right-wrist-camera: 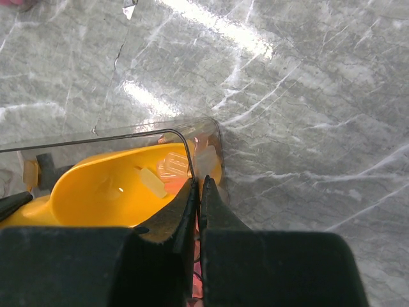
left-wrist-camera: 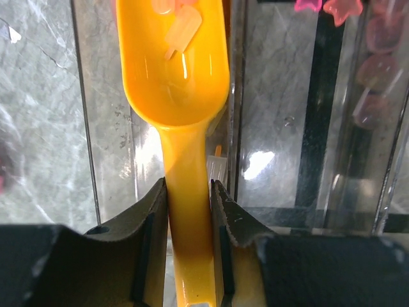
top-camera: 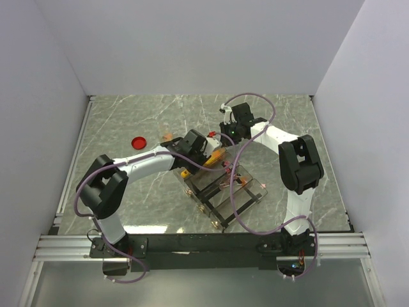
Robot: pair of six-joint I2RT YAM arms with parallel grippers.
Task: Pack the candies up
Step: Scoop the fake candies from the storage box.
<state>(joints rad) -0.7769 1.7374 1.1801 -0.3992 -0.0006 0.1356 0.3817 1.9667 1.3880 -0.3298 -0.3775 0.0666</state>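
Note:
My left gripper (left-wrist-camera: 188,185) is shut on the handle of the yellow scoop (left-wrist-camera: 176,70). A few pale pink and yellowish candies (left-wrist-camera: 184,35) lie in the scoop's bowl. The scoop hangs over the clear compartment box (left-wrist-camera: 233,96); more pink candies (left-wrist-camera: 377,70) lie in its right-hand cells. My right gripper (right-wrist-camera: 198,182) is pinched shut on a thin clear plastic edge (right-wrist-camera: 128,135) with a rounded corner. The scoop (right-wrist-camera: 108,188) and its candies (right-wrist-camera: 172,166) show just behind that edge. In the top view both grippers, left (top-camera: 203,152) and right (top-camera: 225,135), meet above the box (top-camera: 246,192).
A flat round red lid (top-camera: 138,142) lies on the marble table to the left. A few loose candies (top-camera: 167,137) lie near the left arm's wrist. White walls close in the table on three sides. Purple cables loop over both arms and the box.

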